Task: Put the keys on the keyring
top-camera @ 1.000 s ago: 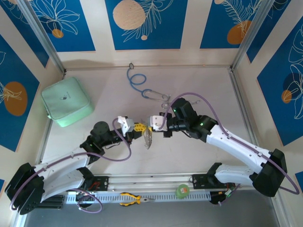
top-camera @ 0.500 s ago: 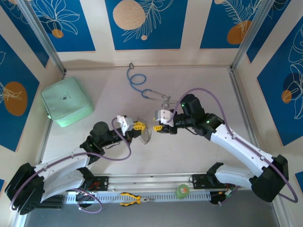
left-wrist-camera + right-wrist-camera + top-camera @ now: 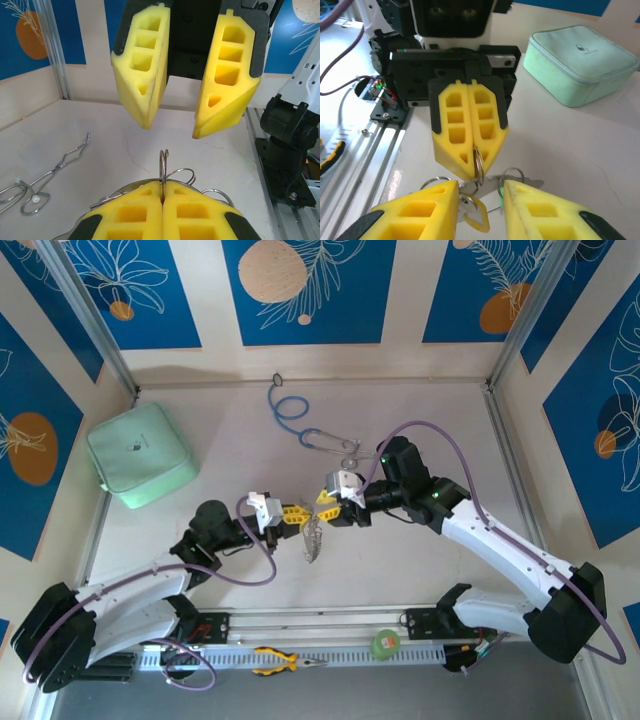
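Right gripper point(image 3: 329, 504) stood with its jaws apart at the centre of the overhead view. A second before, it had been shut tight against the left gripper point(image 3: 296, 512); it had since let go, backed off to the right and closed in again. The left gripper stayed clamped on the wire of the keyring point(image 3: 163, 162), which rose upright at the lower middle of its wrist view. A yellow-headed key point(image 3: 476, 220) dangled under the keyring at the bottom of the right wrist view. That release suggested one threading attempt was over; whether the key truly sat on the loop could not be told.
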Controlling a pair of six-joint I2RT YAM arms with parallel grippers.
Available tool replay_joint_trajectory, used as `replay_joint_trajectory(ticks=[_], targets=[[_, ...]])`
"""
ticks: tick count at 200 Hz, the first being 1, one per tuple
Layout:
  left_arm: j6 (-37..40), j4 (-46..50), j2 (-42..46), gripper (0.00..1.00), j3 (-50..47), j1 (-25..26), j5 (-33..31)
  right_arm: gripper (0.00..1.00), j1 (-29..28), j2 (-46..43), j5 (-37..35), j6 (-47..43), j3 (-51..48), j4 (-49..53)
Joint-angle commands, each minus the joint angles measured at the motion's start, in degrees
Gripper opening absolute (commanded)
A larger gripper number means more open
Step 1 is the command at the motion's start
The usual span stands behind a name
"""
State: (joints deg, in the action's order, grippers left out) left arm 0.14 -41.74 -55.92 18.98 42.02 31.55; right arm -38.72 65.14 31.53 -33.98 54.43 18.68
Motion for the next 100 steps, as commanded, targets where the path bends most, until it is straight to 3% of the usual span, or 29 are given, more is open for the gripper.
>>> replay_joint_trajectory(ticks=[1, 100], targets=[[1.08, -4.01, -0.14, 0.00, 0.75, 0.17, 2.94, 0.29, -0.67, 0.92, 1.90, -0.02, 1.90, 0.83], [0.65, -4.41, -0.70, 0.00, 1.11, 0.17, 5.00, 0.17, -2.15, 3.83, 0.37, -2.23, 3.35, 3.78]])
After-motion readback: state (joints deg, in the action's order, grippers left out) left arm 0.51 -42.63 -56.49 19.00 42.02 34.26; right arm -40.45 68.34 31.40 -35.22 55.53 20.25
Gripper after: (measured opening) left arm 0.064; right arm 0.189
